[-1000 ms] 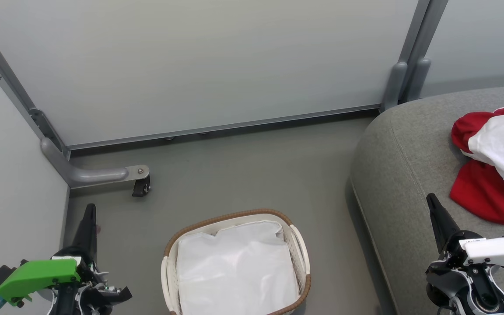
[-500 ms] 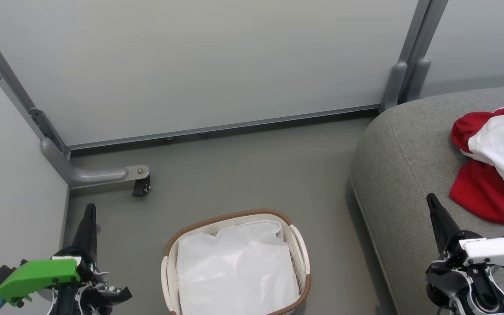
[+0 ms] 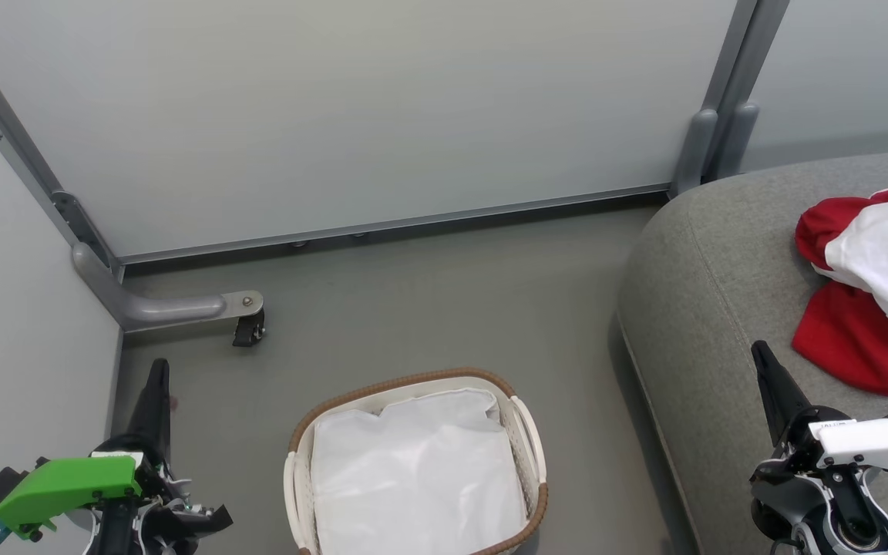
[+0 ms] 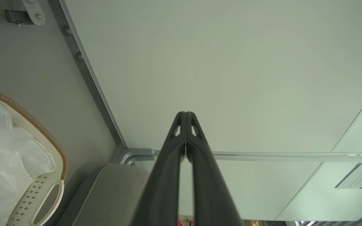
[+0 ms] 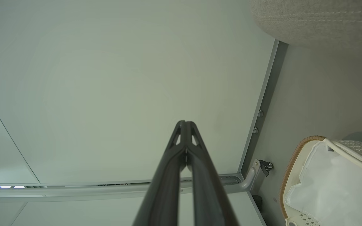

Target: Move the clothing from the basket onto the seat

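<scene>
Left claw (image 3: 157,378), lower left of my head view: its two dark fingers (image 4: 168,175) are pressed together at the tips, pinching nothing, as the left wrist view confirms. Right claw (image 3: 764,358), lower right: its fingers (image 5: 168,179) are likewise pressed together at the tips and carry nothing. Both claws point toward the pale wall panel (image 3: 382,116). The basket (image 3: 405,381) stands on the grey floor (image 3: 428,308) between the two claws, to the right of the left claw and to the left of the right one, apart from both. Inside it I see the crumpled white liner (image 3: 413,478) and no red fabric. The seat (image 3: 714,308) lies behind the right claw in the head view, its rounded corner just left of the fingers. The clothing (image 3: 860,347), red with a white panel and a thin red stripe, rests in a loose heap on the seat, ahead of and to the right of the right claw, near it but not touching, and well apart from the left claw. A black caster (image 3: 247,327) on a grey bracket sits ahead of the left claw, slightly to its right.
</scene>
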Motion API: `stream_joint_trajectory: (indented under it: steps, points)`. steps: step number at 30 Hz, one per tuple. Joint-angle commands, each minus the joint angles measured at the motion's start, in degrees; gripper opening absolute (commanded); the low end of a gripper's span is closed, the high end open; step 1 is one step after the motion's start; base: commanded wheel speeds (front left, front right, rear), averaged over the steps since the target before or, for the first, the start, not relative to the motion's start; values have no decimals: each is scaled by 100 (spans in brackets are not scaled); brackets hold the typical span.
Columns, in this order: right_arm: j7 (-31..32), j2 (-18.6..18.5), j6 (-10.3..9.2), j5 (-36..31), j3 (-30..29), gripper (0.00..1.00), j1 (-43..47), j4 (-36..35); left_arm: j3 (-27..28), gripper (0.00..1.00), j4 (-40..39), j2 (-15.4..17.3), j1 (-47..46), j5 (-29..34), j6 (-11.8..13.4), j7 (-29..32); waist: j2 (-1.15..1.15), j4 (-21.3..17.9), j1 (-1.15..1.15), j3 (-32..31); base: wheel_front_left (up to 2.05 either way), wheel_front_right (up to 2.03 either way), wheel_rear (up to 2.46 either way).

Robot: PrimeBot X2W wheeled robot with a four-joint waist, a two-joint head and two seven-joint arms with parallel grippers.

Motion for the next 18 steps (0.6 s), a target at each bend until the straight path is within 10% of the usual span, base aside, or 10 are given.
stream_joint_trajectory:
  steps: [1, 18]
  points:
    - [17, -34, 0, 18, -11, 0, 60, -17, 13, 0, -8, 38, -55, -17, -36, 18, 0, 0, 0, 0, 0, 0, 0]
    - [17, -34, 0, 18, -12, 0, 60, -17, 13, 0, -8, 38, -55, -18, -36, 18, 0, 0, 0, 0, 0, 0, 0]
